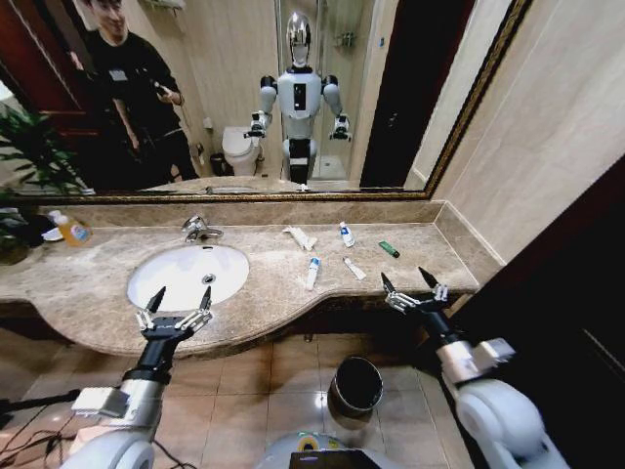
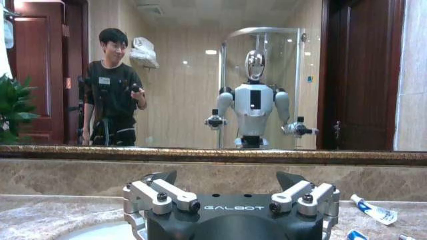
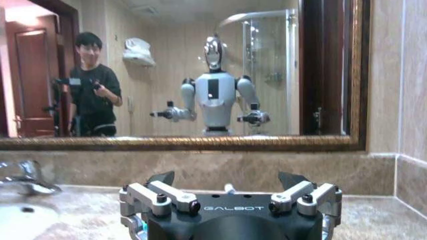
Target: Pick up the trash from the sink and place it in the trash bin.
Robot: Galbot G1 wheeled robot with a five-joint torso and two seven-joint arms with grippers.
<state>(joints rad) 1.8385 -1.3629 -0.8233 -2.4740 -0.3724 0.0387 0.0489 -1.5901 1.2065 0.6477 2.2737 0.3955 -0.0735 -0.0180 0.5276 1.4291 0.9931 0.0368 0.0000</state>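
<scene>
Trash lay scattered on the beige countertop (image 1: 88, 283) right of centre in the head view, none of it in either gripper: a white packet (image 1: 300, 236), a small white tube (image 1: 346, 234) with a blue cap, a green stick (image 1: 389, 249), a second blue-capped tube (image 1: 312, 273) and another white tube (image 1: 354, 269). In the left wrist view, two blue-and-white tubes (image 2: 375, 209) showed at lower right, beyond the gripper's body.

Fingers of the left gripper (image 1: 180, 298) stood spread apart and gripped nothing, their dark tips poised over the near rim of the white sink (image 1: 187, 275) at lower left of the head view. The right gripper (image 1: 408, 283) hung at the counter's front edge at right of centre, its fingers likewise parted and empty, well apart from the nearest tube.

Behind the basin, a chrome tap (image 1: 199, 230) rose at the back wall, and an orange soap bottle (image 1: 71, 230) sat at far left beside a green plant (image 1: 24, 156). On the tiled floor at lower centre, below the counter's overhang and between the two arms, stood the dark trash bin (image 1: 356, 385) with its shiny rim. A gold-framed mirror (image 1: 322, 107) across the upper frame reflected the robot.
</scene>
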